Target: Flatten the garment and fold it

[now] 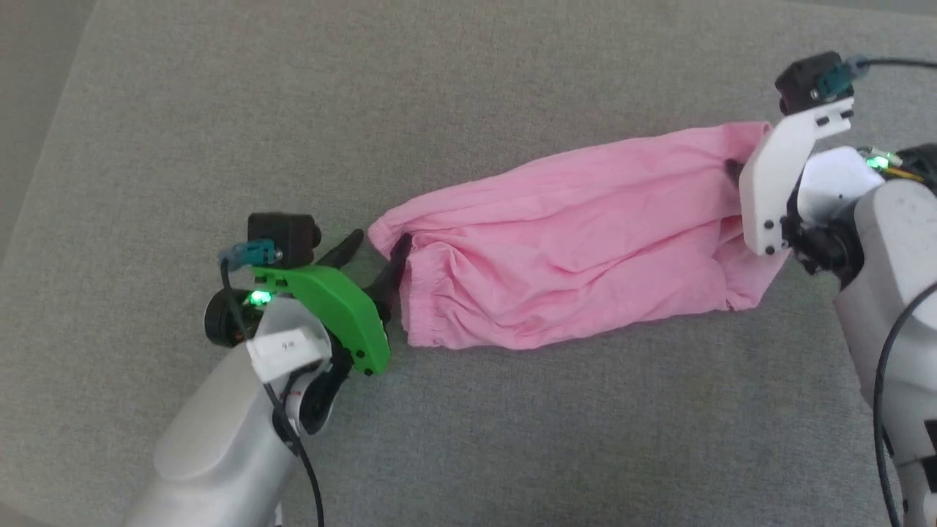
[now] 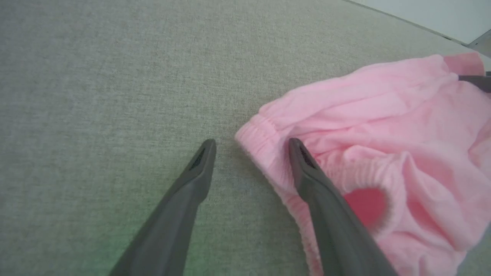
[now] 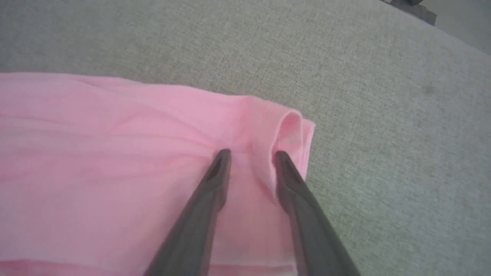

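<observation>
Garment [image 1: 571, 241] on grey upholstery [image 1: 439, 88]; left hand [image 2: 251, 143], right hand [image 3: 251, 155] at ends.

Indoor robot test set-up, exact kind of room unclear, broad grey woven fabric surface [image 1: 468, 73] like a cushion or padded bench, rounded far-left corner, pale floor [image 1: 25, 88] beyond, two cabled robot arms [image 1: 212, 439] near.

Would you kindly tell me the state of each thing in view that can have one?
pink shorts: laid out long on the grey cloth surface, wrinkled.
left gripper: open, at the waistband, holding nothing.
right gripper: open, astride a fold at the shorts' far corner.
</observation>
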{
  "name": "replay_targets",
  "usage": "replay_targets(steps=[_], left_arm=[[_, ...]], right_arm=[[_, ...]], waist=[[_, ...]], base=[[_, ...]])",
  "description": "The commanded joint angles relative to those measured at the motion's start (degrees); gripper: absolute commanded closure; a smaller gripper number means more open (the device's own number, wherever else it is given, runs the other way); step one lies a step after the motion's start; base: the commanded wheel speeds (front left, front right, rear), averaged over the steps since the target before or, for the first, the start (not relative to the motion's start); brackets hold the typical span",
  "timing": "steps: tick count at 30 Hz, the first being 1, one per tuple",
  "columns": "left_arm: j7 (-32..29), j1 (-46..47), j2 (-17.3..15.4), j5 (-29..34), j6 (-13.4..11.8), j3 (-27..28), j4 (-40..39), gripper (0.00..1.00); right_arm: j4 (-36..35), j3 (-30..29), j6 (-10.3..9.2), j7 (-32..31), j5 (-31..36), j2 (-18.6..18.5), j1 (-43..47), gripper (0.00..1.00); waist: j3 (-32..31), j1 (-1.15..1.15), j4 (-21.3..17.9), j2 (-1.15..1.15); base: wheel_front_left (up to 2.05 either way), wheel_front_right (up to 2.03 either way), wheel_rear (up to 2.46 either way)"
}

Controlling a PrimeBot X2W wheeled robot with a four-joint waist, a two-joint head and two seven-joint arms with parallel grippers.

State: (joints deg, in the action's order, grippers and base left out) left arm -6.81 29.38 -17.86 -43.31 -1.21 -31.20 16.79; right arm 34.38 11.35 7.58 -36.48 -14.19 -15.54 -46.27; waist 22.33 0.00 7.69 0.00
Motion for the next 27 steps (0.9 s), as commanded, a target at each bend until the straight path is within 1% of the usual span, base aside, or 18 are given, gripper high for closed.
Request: replay_targets(steps=[1, 7, 12, 15, 17, 19, 22, 27], left_arm=[[2.2, -1.4, 0.2, 1.6, -0.6, 0.1, -0.4, 0.0], [11.8, -6.2, -0.1, 4.1, -2.7, 1.6, -2.5, 0.0], [19.1, -10.5, -0.3, 6.2, -4.8, 3.0, -3.9, 0.0], [21.3, -12.2, 0.3, 7.8, -5.6, 4.9, -4.6, 0.0], [21.7, -12.9, 1.2, 9.5, -5.6, 7.1, -5.2, 0.0], [21.8, -13.6, 2.7, 12.4, -5.1, 10.5, -7.4, 0.0], [21.8, -15.3, 5.3, 17.7, -3.1, 15.0, -10.5, 0.0], [21.8, -17.5, 9.4, 24.3, 2.2, 20.8, -12.4, 0.0]], right_arm=[[-0.6, -0.4, -0.09, 2.2, -0.6, 0.3, 2.1, 0.0], [-4.6, -2.9, -0.09, 12.6, -1.7, 0.5, 8.9, 0.0], [-9.0, -5.9, -0.09, 21.2, -2.3, 1.9, 15.7, 0.0], [-11.4, -8.0, -0.09, 26.4, -2.4, 3.2, 19.2, 0.0], [-12.7, -9.4, -0.09, 29.7, -2.3, 4.2, 21.0, 0.0], [-13.3, -10.9, -0.09, 32.4, -2.0, 5.4, 22.1, 0.0], [-13.2, -13.2, -0.09, 35.0, -1.5, 7.3, 22.6, 0.0], [-9.4, -17.5, -0.09, 35.4, -1.0, 10.2, 20.6, 0.0]], waist=[[-2.1, 0.0, -0.2, 0.0], [-7.3, 0.0, -0.8, 0.0], [-11.1, 0.0, -1.1, 0.0], [-12.4, 0.0, -1.1, 0.0], [-12.9, 0.0, -1.2, 0.0], [-13.1, 0.0, -1.3, 0.0], [-13.3, 0.0, -1.7, 0.0], [-12.9, 0.0, -2.3, 0.0]], base=[[0.0, 0.0, 0.0], [0.0, 0.0, 0.0], [0.0, 0.0, 0.0], [0.0, 0.0, 0.0], [0.0, 0.0, 0.0], [0.0, 0.0, 0.0], [0.0, 0.0, 0.0], [0.0, 0.0, 0.0]])
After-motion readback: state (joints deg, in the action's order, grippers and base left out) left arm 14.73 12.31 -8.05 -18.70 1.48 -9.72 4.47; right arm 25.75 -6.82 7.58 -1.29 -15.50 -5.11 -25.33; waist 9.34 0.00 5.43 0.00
